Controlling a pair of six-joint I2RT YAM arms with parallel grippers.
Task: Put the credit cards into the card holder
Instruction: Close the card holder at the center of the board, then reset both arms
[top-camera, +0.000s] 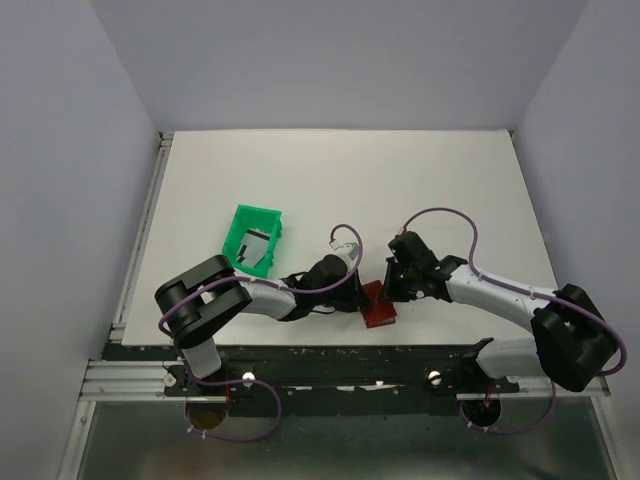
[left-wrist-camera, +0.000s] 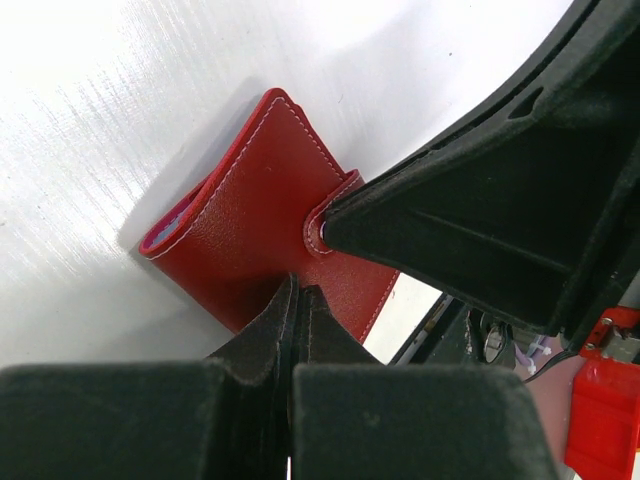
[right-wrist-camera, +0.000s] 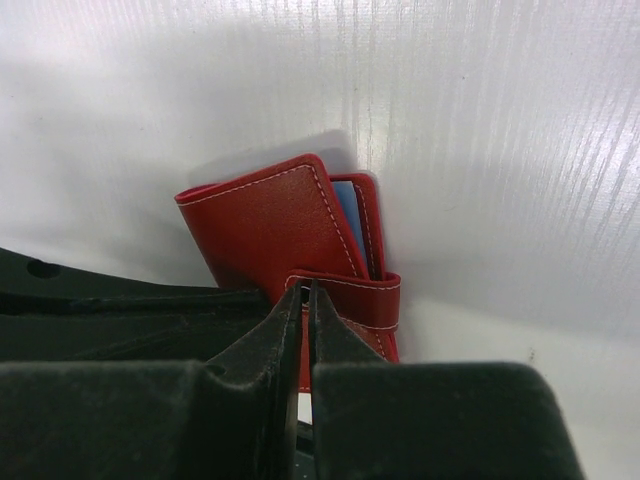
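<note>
You get bright, even light; the table (left-wrist-camera: 120, 90) glares white in the left wrist view, the nearest fingers (right-wrist-camera: 420, 420) blur dark, and the wallet (right-wrist-camera: 270, 230) casts soft shadow.

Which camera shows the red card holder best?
Right wrist: the card holder is close, with its strap and blue inside visible. Left wrist shows mostly its red cover; the top view shows it small and partly hidden.

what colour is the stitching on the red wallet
White stitches along the edges of the dark red folding card holder; clearest in the right wrist view.
</note>
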